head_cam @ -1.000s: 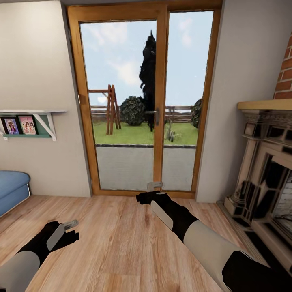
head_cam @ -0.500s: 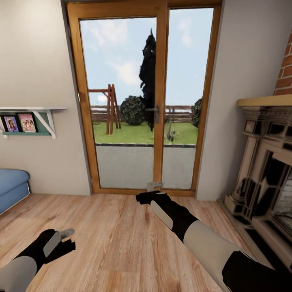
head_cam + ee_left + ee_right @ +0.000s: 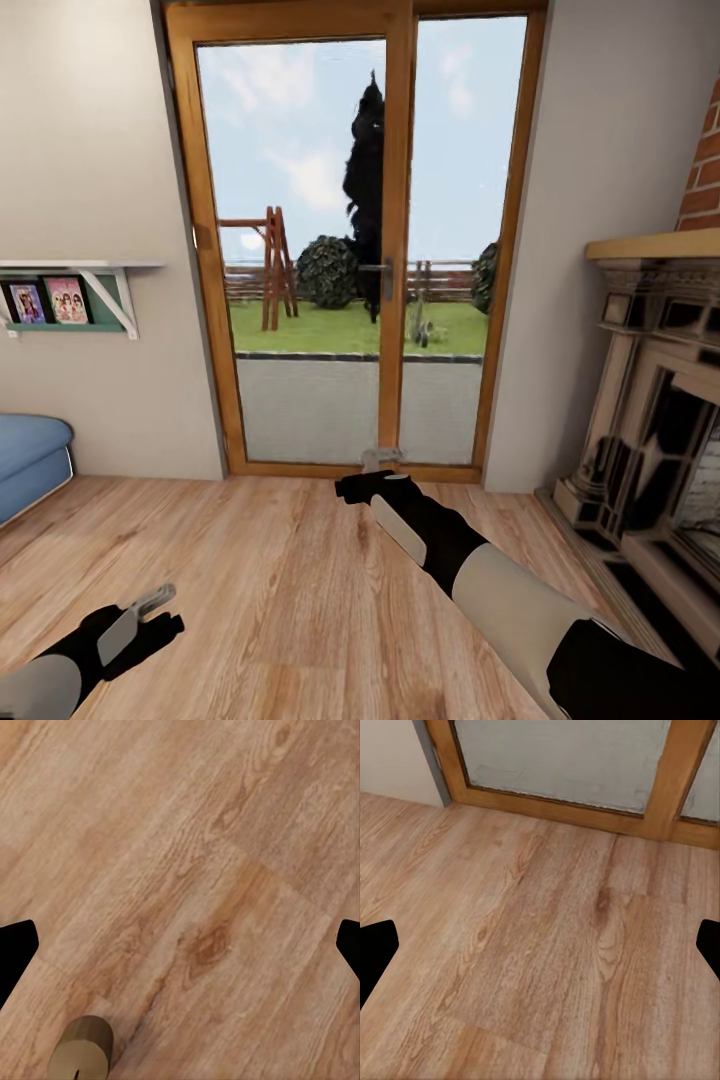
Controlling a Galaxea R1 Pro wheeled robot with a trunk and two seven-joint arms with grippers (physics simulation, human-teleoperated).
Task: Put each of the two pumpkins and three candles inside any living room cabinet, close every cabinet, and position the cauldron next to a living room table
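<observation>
One candle (image 3: pixel 81 1048) on floor (image 3: pixel 195 870) below my left fingers (image 3: pixel 180 945), spread apart. Right fingers (image 3: pixel 540 945) apart too, seemingly empty.

Both tools (image 3: pixel 140 610) (image 3: pixel 380 462) spread, empty

Tan-beige candle (image 3: pixel 81 1050) on warm brown wood-grain floor (image 3: pixel 300 580); orange-brown door frame (image 3: pixel 398 200); blue sofa (image 3: pixel 30 460); red brick chimney (image 3: pixel 702 180).

Head view: high, facing the glass door (image 3: pixel 360 250) across the wood floor (image 3: pixel 290 590). Both wrist views look down at that floor from close range; the right includes the door's base (image 3: pixel 585 810).
</observation>
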